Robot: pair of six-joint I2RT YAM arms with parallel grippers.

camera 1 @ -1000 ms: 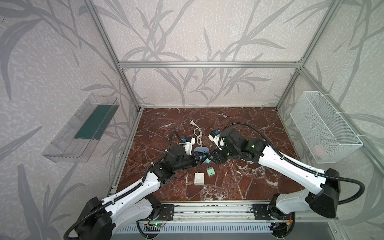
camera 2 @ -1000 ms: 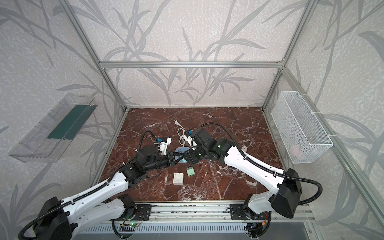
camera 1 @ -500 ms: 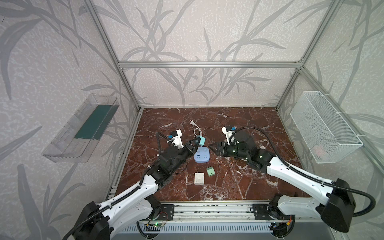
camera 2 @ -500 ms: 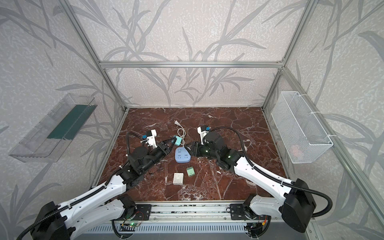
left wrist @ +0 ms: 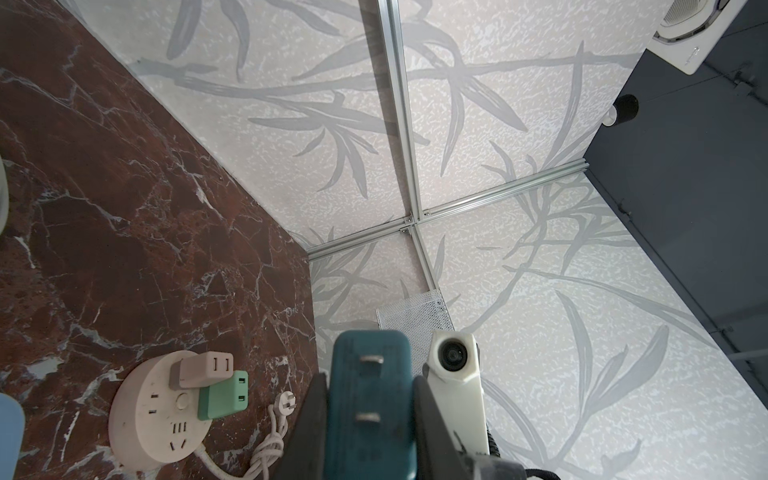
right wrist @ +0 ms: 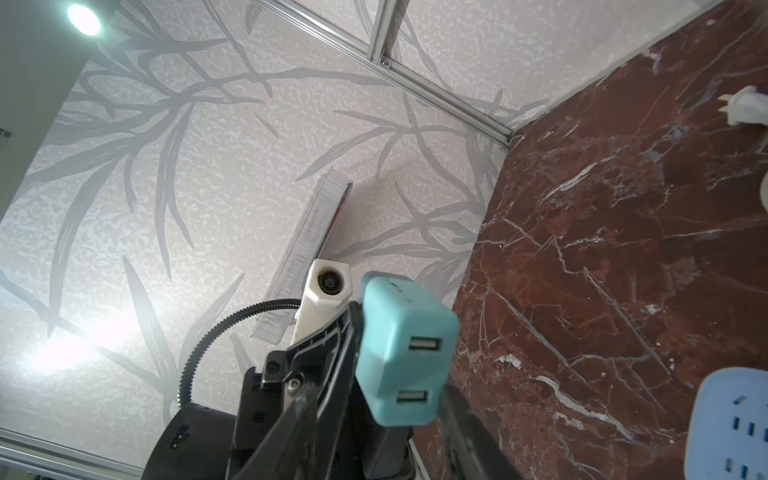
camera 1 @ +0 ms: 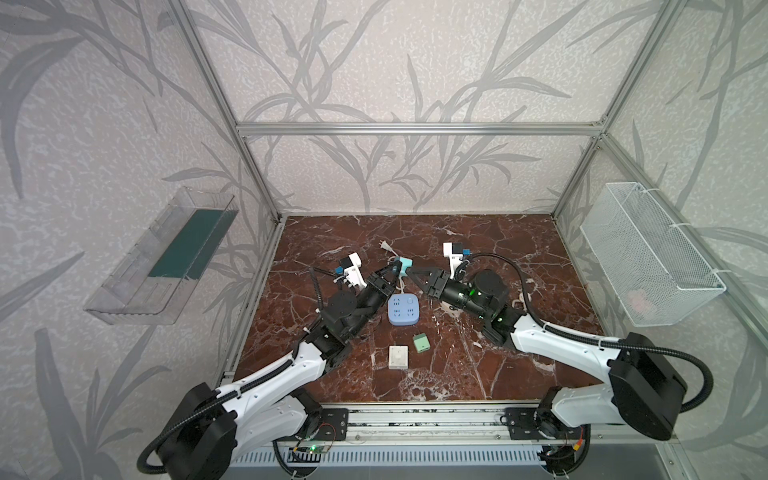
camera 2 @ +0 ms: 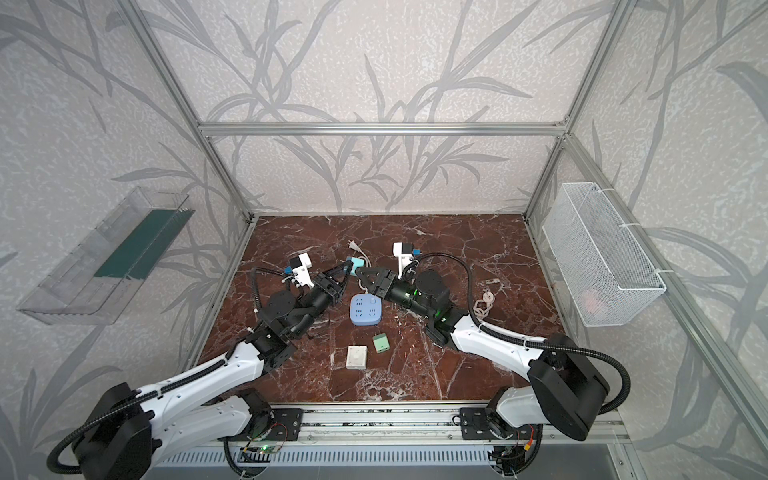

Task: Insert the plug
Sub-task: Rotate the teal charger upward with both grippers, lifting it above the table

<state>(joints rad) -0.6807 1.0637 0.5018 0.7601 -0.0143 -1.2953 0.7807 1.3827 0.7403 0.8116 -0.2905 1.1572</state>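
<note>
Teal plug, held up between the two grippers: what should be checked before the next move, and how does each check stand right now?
1. Holding grip: left gripper shut on the teal plug: ok.
2. Both prongs exposed, free of the fingers: ok.
3. Receiving grip: right gripper jaws stand either side of the plug; firm contact: cannot tell.
4. Sockets of the blue power strip unoccupied: ok.
5. Prongs aimed at the strip: not ok; they face back into the left gripper.
</note>
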